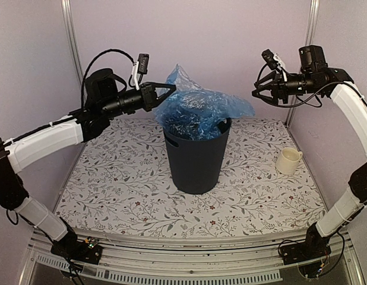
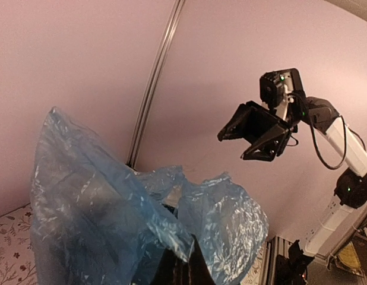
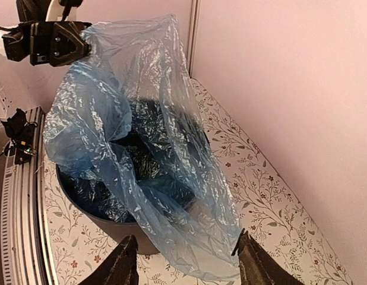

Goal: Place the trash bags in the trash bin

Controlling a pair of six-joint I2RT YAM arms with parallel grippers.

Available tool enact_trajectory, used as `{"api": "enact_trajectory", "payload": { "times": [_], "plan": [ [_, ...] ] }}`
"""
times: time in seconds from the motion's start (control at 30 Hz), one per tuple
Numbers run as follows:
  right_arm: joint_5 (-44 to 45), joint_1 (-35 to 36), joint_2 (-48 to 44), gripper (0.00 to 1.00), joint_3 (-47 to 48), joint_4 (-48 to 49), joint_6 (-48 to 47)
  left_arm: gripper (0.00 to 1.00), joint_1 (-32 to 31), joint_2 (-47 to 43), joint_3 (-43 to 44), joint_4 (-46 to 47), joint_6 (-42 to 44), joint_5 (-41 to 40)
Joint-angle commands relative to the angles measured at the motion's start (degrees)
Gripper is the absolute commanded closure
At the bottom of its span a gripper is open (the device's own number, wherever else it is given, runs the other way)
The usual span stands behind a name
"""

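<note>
Trash bag (image 1: 198, 110), thin, crinkly and translucent light blue, sits partly inside the trash bin (image 1: 195, 163), a tall dark round wastebasket standing near the middle of the floral-patterned table (image 1: 112, 190). The bag's top billows above the rim. The left gripper (image 1: 171, 89) is closed on the bag's upper left edge and holds it raised. The right gripper (image 1: 256, 94) hangs in the air to the right, close to the bag's right end, jaws spread and empty.

Only the top view shows both arms and a cream mug (image 1: 288, 161) on the table, right of the bin. The left wrist view shows the right gripper's spread jaws against the pale wall; its own fingers are mostly hidden behind plastic. The right wrist view looks down into the bin, where 1 flap drapes over the near rim, and its 2 fingers (image 3: 121, 264) are cut off by the bottom edge.
</note>
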Motion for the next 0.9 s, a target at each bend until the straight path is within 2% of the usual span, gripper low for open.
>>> {"api": "enact_trajectory", "payload": {
  "times": [0.0, 0.17, 0.43, 0.53, 0.67, 0.87],
  "plan": [
    [3.63, -1.03, 0.29, 0.41, -1.45, 3.87, 5.93, 1.0, -0.6, -4.65, 0.16, -10.35, 5.13, 5.7],
    [-1.63, -1.32, 1.65, 0.33, -2.31, 3.6, 4.93, 1.0, -0.43, -8.17, -5.23, -13.85, 5.81, 3.38],
    [2.27, -1.28, 7.36, 0.33, 2.91, 4.21, 5.54, 1.0, -0.33, -4.81, -5.9, -9.42, 3.71, 5.89],
    [2.94, -1.33, 9.56, 0.35, 5.56, 4.07, 6.36, 1.0, -0.34, -2.43, -4.68, -8.01, 3.55, 6.45],
    [8.08, -1.41, 13.19, 0.38, 9.1, 3.27, 8.13, 1.0, 0.28, 2.33, -1.93, -3.95, 2.09, 7.63],
    [4.4, -1.42, 15.66, 0.35, 12.22, -2.55, 4.26, 1.0, 1.2, 9.37, 4.19, -1.61, -0.35, 12.3]
  ]
}}
